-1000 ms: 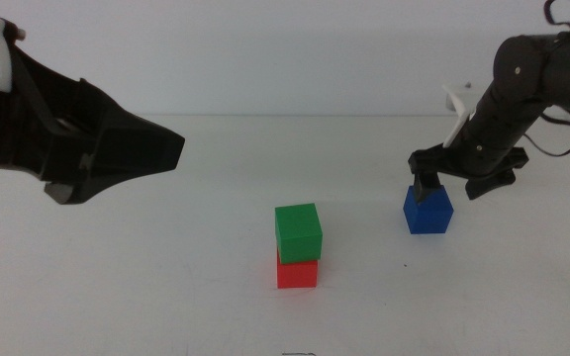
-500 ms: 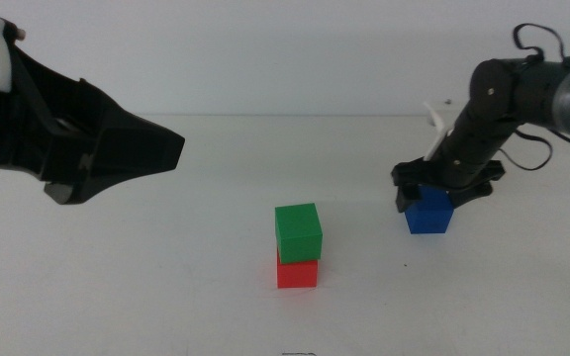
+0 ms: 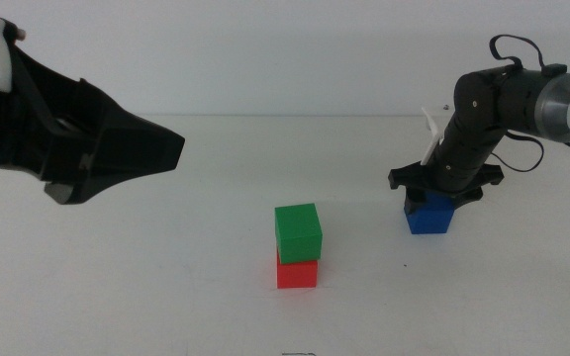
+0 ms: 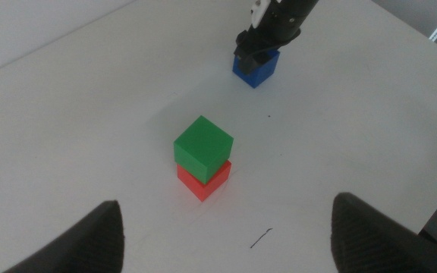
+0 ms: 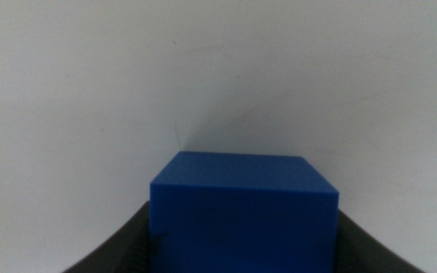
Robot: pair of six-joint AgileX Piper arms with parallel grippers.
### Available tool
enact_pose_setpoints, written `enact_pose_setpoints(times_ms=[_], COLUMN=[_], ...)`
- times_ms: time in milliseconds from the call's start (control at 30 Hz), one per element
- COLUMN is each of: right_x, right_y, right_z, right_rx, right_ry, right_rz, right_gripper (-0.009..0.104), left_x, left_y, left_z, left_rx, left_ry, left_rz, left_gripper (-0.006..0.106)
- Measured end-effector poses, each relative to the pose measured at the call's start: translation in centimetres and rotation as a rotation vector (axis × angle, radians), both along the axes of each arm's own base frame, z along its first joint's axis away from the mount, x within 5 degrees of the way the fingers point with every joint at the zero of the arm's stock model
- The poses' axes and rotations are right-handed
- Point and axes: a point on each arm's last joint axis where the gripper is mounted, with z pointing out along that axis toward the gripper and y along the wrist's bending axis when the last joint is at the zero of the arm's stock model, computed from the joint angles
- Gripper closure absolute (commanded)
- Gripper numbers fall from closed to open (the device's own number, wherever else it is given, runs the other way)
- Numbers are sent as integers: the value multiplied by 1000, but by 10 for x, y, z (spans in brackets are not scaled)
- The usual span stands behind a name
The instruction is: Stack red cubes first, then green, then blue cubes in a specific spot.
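Observation:
The green cube (image 3: 298,231) sits on top of the red cube (image 3: 297,272) in the middle of the table, and both also show in the left wrist view as the green cube (image 4: 202,148) and red cube (image 4: 203,182). The blue cube (image 3: 429,216) rests on the table to the right. My right gripper (image 3: 431,195) is lowered over it, gripping, with a jaw closed against each side of the blue cube (image 5: 241,212). My left gripper (image 4: 226,227) hangs high at the left, open and holding nothing.
White tabletop lies all around the cubes. The left arm's dark body (image 3: 77,138) fills the upper left of the middle view. A small dark scratch mark (image 4: 261,239) lies on the table near the stack.
My right gripper has come down further over the blue cube and its arm has swung inward. The cubes and the left arm have not moved.

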Motion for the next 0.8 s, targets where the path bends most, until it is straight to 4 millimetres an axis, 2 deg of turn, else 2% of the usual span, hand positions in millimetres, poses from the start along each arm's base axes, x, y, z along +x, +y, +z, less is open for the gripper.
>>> enact_pose_setpoints(times_ms=[33,100,167,233,333,400,467,567,700,800], right_x=[-1,-5,-12,-25,-55,-77,-97,-114,-118,-116], right_y=[0,-2,-5,-8,-12,-5,10,42,91,122], right_z=[2,13,34,66,113,138,157,173,184,178], right_rx=[-6,-18,-23,-11,-1,-24,-49,-63,-8,40], right_ry=[6,7,-7,-60,-126,-159,-185,-196,-235,-215], right_rz=[6,29,44,38,5,-10,-28,-45,-10,11], right_gripper=[97,96,96,96,96,96,96,96,96,96], left_x=[0,0,0,0,0,0,0,0,0,0], left_y=[0,0,0,0,0,0,0,0,0,0], left_z=[0,0,0,0,0,0,0,0,0,0], left_rx=[0,0,0,0,0,0,0,0,0,0], left_ry=[0,0,0,0,0,0,0,0,0,0], left_rz=[0,0,0,0,0,0,0,0,0,0], left_gripper=[7,7,7,7,7,7,7,7,7,7])
